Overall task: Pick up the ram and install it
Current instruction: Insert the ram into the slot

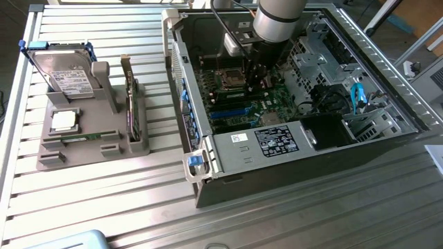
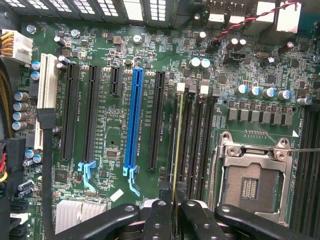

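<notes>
Seen edge-on in the wrist view, the ram [image 2: 175, 150] is a thin green-yellow strip pinched between my black fingers [image 2: 161, 210]. My gripper [image 2: 174, 196] is shut on it, and the stick lies along the black memory slots [image 2: 196, 140] beside the empty processor socket [image 2: 250, 175]. I cannot tell whether it is seated in a slot or just above one. In the exterior view my gripper [image 1: 254, 72] reaches down into the open computer case [image 1: 277, 148], over the motherboard [image 1: 242, 101].
On the exterior view's left a grey holder [image 1: 90, 142] carries a hard drive [image 1: 66, 75], a square silver processor chip [image 1: 64, 120] and an upright expansion card [image 1: 130, 111]. Case walls, the drive cage [image 1: 325, 57] and cables [image 1: 356, 96] surround the arm.
</notes>
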